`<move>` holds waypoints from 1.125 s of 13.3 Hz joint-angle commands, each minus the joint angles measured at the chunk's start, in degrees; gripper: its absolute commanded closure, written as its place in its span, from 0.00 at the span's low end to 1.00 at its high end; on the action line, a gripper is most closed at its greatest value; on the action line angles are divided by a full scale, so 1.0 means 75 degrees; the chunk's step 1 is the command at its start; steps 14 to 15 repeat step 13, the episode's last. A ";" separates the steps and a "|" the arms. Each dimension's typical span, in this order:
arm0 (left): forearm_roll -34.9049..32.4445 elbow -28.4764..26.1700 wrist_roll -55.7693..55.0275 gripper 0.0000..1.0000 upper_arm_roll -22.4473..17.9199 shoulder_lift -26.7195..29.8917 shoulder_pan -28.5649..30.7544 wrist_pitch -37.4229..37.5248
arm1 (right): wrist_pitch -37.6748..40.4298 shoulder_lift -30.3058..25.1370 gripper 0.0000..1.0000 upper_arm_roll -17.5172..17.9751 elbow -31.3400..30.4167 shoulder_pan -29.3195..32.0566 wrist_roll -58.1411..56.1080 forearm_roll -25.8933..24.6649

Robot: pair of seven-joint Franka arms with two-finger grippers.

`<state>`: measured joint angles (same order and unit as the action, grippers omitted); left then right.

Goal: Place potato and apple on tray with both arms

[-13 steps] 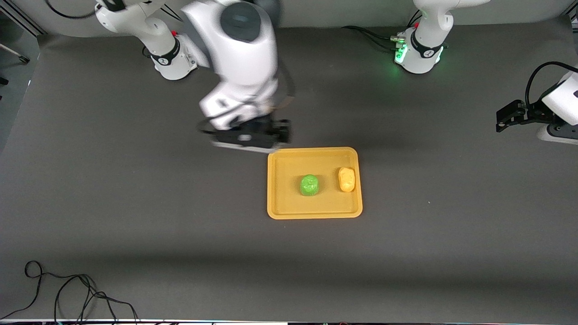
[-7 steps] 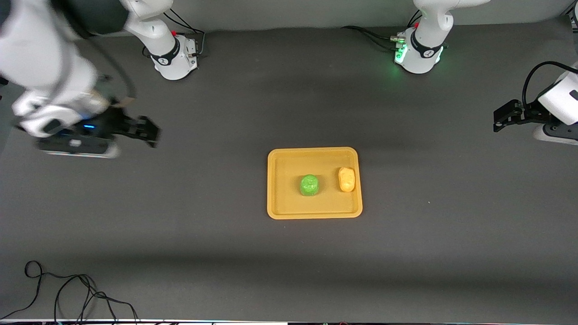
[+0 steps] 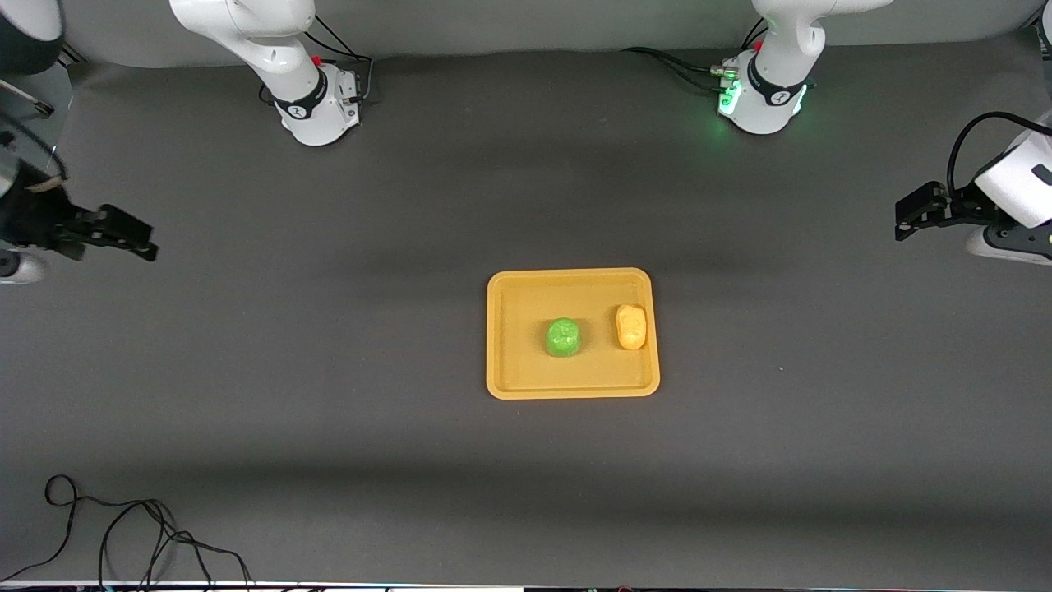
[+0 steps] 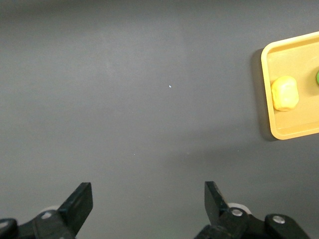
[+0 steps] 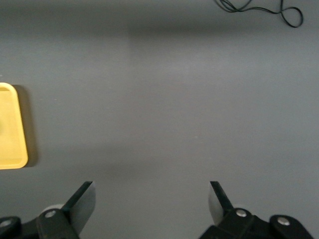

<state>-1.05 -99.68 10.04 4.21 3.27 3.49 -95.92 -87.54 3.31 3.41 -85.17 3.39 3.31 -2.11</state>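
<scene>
The orange-yellow tray point(image 3: 509, 366) lies in the middle of the table. The green apple point(image 3: 564, 337) sits on it, with the yellow-orange potato point(image 3: 631, 326) beside it toward the left arm's end. In the left wrist view the tray point(image 4: 299, 127) and the potato point(image 4: 284, 93) show at the edge. The right wrist view shows a corner of the tray point(image 5: 12, 144). My left gripper point(image 3: 912, 218) is open and empty over bare table at the left arm's end. My right gripper point(image 3: 131, 234) is open and empty over bare table at the right arm's end.
A black cable point(image 3: 123, 534) lies coiled near the front edge at the right arm's end; it also shows in the right wrist view point(image 5: 259, 10). The two arm bases point(image 3: 316, 103) point(image 3: 760, 99) stand along the table's edge farthest from the front camera.
My right arm has swung from beside the tray out to the right arm's end of the table. The left arm has barely moved. The apple and potato stay put.
</scene>
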 commanded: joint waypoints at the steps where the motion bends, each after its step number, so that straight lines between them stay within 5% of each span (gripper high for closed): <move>1: -0.0001 0.0154 -0.0167 0.00 0.0025 -0.0025 -0.0055 0.0169 | -0.0094 -0.0195 0.00 -0.0360 -0.0234 -0.0054 -0.0382 0.0140; 15: -0.0001 0.0283 -0.0191 0.00 0.0025 -0.0142 -0.0043 0.0040 | 0.0094 -0.0148 0.00 -0.0372 -0.0164 -0.0089 -0.0382 0.0551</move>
